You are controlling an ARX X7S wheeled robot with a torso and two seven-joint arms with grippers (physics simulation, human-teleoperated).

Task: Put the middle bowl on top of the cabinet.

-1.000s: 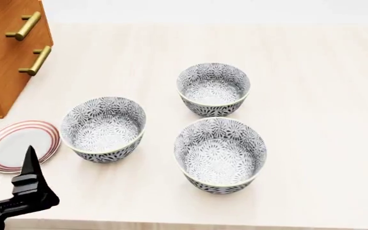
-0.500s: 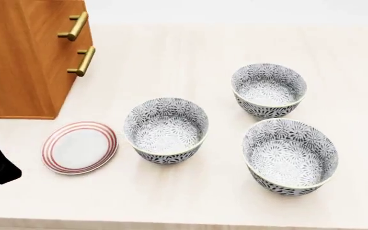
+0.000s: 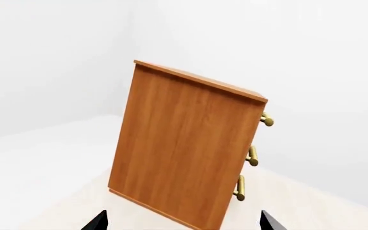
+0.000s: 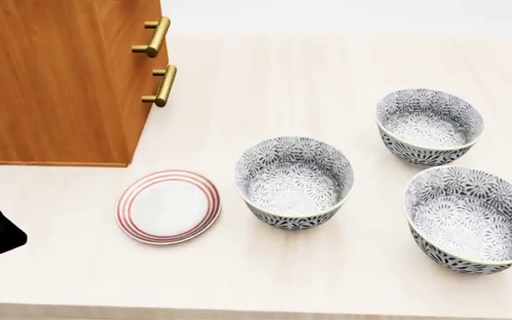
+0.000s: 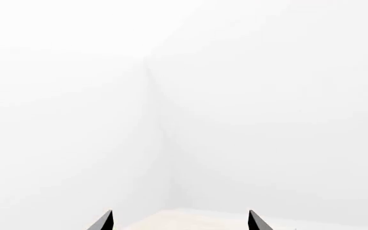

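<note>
Though parted and empty, aimed off target: left claw (image 3: 180, 225) toward the cabinet (image 3: 184, 153), right claw (image 5: 179, 221) toward bare wall. Likely the middle bowl (image 4: 295, 181): upright on the counter (image 4: 265, 80), beside the plate (image 4: 168, 206), nearer the left arm.

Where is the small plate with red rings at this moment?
In the head view, the plate lies flat on the table, in front of the cabinet and left of the nearest bowl.
</note>
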